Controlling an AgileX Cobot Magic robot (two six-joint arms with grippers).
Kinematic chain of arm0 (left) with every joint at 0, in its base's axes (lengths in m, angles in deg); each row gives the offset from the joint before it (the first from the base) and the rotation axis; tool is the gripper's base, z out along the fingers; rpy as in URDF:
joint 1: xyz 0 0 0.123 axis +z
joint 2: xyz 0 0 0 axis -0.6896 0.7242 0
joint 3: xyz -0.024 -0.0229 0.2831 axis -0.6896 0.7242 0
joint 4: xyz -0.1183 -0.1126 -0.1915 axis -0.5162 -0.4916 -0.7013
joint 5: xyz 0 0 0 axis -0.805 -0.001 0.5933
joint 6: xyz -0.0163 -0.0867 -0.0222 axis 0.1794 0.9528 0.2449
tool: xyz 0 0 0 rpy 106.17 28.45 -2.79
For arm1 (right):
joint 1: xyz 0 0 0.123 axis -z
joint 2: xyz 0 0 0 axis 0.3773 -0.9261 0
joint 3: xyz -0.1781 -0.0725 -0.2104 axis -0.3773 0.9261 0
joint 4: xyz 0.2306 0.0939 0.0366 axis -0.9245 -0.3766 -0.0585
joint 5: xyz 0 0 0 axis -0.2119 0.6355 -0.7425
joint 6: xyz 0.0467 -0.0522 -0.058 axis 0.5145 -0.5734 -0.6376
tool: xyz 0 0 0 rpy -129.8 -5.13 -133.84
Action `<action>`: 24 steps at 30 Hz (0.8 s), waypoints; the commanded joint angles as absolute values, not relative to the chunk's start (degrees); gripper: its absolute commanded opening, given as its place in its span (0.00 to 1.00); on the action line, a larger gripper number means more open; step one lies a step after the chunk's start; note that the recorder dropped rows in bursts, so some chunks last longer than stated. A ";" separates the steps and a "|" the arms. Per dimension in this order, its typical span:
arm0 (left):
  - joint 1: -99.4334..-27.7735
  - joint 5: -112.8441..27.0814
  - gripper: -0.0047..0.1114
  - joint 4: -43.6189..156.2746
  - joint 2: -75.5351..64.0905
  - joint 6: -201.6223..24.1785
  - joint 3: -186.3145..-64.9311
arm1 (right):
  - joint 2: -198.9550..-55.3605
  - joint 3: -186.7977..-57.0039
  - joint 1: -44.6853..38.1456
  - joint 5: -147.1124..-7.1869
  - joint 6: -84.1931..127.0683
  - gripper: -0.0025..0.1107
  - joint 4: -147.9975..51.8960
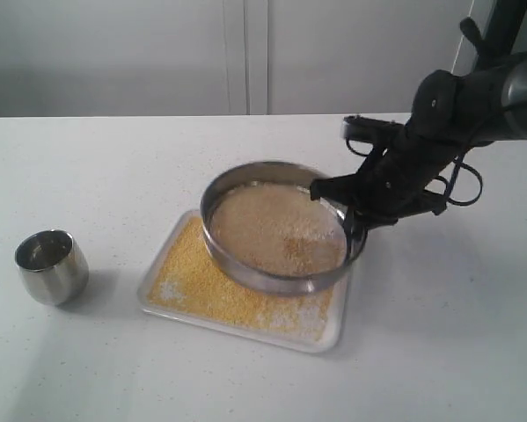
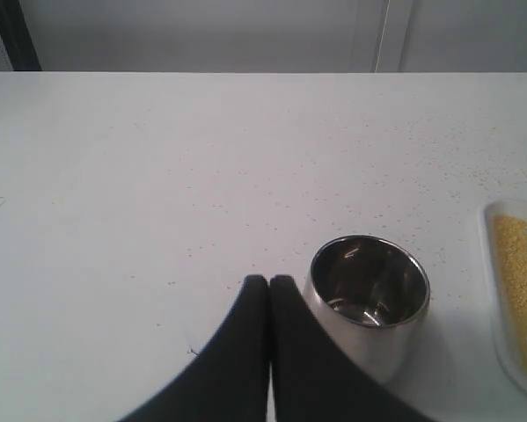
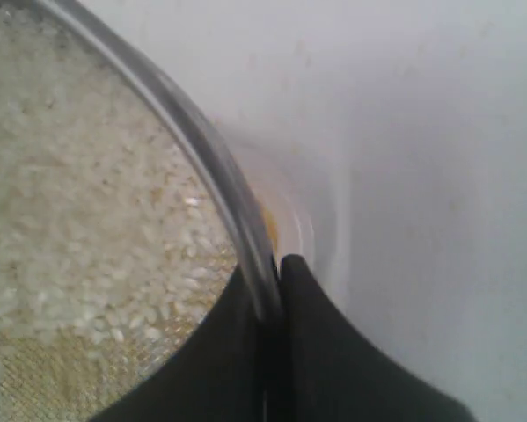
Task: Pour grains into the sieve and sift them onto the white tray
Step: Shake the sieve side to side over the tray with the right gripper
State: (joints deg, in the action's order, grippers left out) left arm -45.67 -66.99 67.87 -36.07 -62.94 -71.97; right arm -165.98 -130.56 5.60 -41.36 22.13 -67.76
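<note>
While coarse pale grains (image 1: 276,230) lie in the wide round steel sieve (image 1: 272,283), its rim pinched by the right hand (image 1: 349,224) over the flat white tray (image 1: 237,325) carpeted with yellow meal (image 1: 201,281), sifting looks nearly done; the left hand (image 2: 269,286), pressed together, rests beside the small empty steel cup (image 2: 369,290).

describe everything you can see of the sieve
The sieve is a wide, shallow round ring of shiny steel with a fine mesh bottom. It holds a layer of pale grains; the right wrist view shows some bare mesh near the wall. It sits over the far right part of the white tray, and whether it touches the tray is unclear. The right claw is shut on its rim.
</note>
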 commanded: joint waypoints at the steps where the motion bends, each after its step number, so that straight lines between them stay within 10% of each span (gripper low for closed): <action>1: -45.56 -67.25 0.04 68.00 -36.59 -62.66 -71.60 | -164.27 -133.11 4.93 -36.32 3.89 0.02 -79.61; 24: -45.56 -67.25 0.04 68.00 -36.59 -62.66 -71.60 | -164.13 -134.21 1.48 -35.61 11.83 0.02 -68.28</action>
State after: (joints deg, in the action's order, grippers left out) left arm -45.67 -66.99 67.87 -36.07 -62.94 -71.97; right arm -164.94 -133.14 3.84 -41.38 19.87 -67.58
